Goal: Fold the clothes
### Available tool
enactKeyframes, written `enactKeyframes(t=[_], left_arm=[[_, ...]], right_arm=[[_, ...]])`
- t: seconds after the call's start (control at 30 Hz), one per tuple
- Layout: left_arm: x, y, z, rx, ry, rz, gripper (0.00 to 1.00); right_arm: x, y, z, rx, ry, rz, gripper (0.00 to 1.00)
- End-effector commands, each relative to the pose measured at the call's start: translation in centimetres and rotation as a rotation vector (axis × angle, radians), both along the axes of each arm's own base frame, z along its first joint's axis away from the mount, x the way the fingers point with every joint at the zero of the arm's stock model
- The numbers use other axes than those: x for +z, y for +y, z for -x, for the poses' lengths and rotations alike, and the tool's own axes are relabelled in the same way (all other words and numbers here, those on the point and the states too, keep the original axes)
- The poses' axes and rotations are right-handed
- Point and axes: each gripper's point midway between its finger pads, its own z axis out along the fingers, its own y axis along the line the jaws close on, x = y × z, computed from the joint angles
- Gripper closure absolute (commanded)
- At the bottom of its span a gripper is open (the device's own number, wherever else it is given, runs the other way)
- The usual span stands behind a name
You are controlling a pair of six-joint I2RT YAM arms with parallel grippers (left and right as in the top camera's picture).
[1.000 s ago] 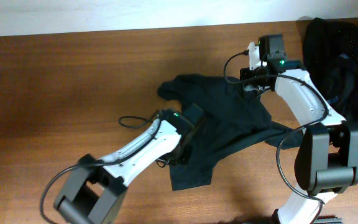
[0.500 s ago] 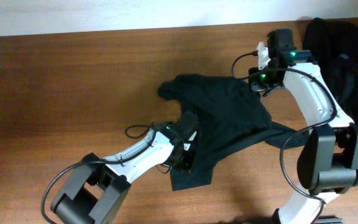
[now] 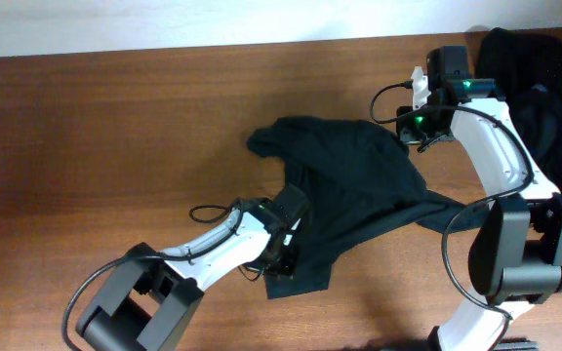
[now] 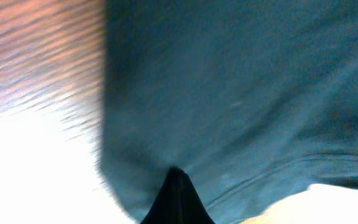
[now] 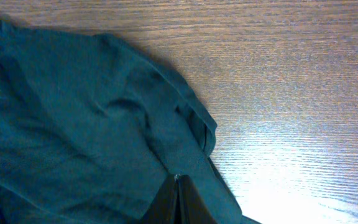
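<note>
two closed grippers are at the dark garment [image 3: 359,185] crumpled on the table [image 3: 115,136]: left gripper [image 3: 283,255] pressing on its near hem, right gripper [image 3: 410,132] empty above its far edge; it's looking limp, so you're needing corner holds

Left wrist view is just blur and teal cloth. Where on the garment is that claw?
Observer: Overhead shows the left claw at the lower-left hem of the garment, which lies crumpled mid-table.
Operator: And the other arm?
Observer: The right claw is at the garment's far right corner. In its own wrist view it looks shut on nothing, above the cloth.
Operator: Anything else around?
Observer: A dark clothes pile sits at the far right, apart from this garment.
</note>
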Motion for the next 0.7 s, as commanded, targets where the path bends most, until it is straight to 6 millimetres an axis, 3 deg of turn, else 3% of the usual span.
enactKeyframes(t=[0.0,0.27,0.43,0.53,0.67], left_arm=[[-0.7,3.4,-0.9,0.034,-0.062,-0.159,1.00],[-1.8,7.0,-1.7,0.127,-0.046,-0.207,1.00],[-1.6,11.1,-2.9,0.235,-0.044,-0.286,1.00],[-0.6,11.1,-3.6,0.269,-0.057,-0.230,1.00],[2.5,10.2,-4.7,0.262,-0.156,-0.142,1.00]], right_arm=[[0.8,0.1,-0.5,-0.002,-0.021,0.002,0.96],[0.7,0.2,-0.5,0.000,-0.018,-0.003,0.96],[0.7,0.2,-0.5,0.000,-0.018,-0.003,0.96],[0.7,0.2,-0.5,0.000,-0.018,-0.003,0.96],[0.7,0.2,-0.5,0.000,-0.018,-0.004,0.96]])
